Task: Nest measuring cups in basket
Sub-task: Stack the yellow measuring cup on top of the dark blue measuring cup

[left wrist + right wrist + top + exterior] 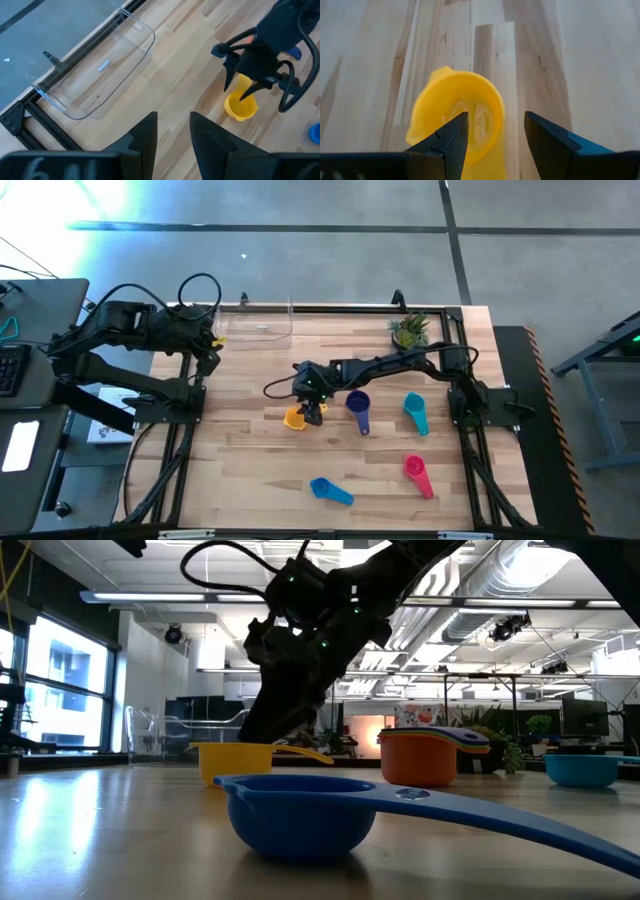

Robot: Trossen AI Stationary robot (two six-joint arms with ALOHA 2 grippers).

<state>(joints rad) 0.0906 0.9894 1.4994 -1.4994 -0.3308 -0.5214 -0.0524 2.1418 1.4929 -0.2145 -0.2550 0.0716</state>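
Note:
A yellow measuring cup (294, 419) (455, 117) stands upright on the table's middle. My right gripper (312, 413) (495, 122) reaches down over it at a slant from the table's right, open. One finger (451, 136) is over the bowl and the other (542, 137) is beside it, with the cup's handle (492, 157) running between them. The clear basket (255, 326) (92, 75) sits at the far edge, left of centre. My left gripper (209, 352) (172, 120) hangs open and high at the table's left, holding nothing. My right gripper has one finger (451, 136) over the yellow cup's bowl, near the rim (470, 95) on the handle side. I cannot tell whether it touches the cup. The cup stands on the table.
A purple cup (358, 407), a teal cup (415, 412), a pink cup (418, 473) and a blue cup (330, 490) (300, 812) lie right of the yellow one, the pink and blue ones nearer than it. The low view shows an orange cup (418, 762). A small potted plant (410, 330) stands at the far right.

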